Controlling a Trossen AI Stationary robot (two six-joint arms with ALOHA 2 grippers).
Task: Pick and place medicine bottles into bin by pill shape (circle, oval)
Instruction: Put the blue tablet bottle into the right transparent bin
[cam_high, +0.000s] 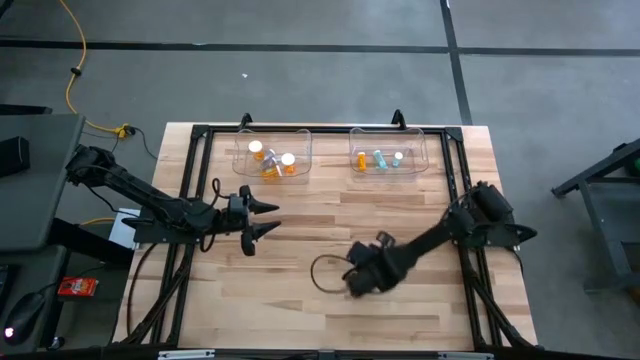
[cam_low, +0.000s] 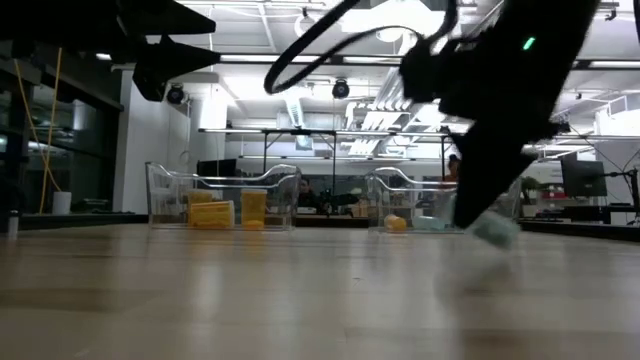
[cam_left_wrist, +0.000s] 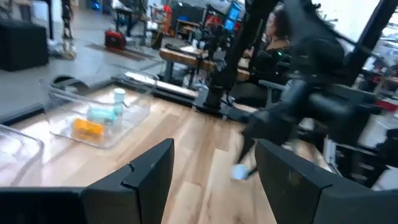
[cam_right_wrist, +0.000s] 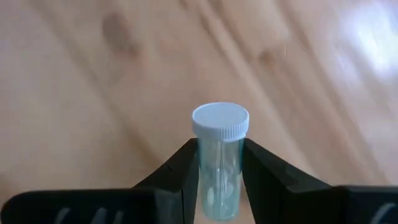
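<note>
1. Right gripper (cam_right_wrist: 219, 177) first, since it sits closest in its own wrist view: both dark fingers (cam_right_wrist: 177, 180) are pressed onto the body of a pale teal bottle (cam_right_wrist: 218, 168), white cap poking out past the fingertips. So it's clamped on that bottle, low over the bare wood near the middle of the table (cam_high: 300, 300), toward the front.

2. Two clear bins at the back edge. The left bin (cam_high: 300, 150) has the orange bottles (cam_high: 273, 164) in it, and the right bin (cam_high: 420, 150) holds teal ones plus an orange one (can't read pill shapes from up here, so I can't say which bin is circle and which is oval).

3. Left gripper (cam_high: 268, 219) hangs over the table's left side, just in front of the left bin, fingers spread with nothing between them. Just waiting.

4. How I'd do this step: the grip is on the bottle's body below the cap, which looks decent. Lift straight up before swinging toward the bins, so the base doesn't drag.

5. Check the pills through the clear wall (a couple of pale ones show near the bottom) before picking a bin.

6. Clear the bin wall, go low inside, then let go so it doesn't bounce out.
</note>
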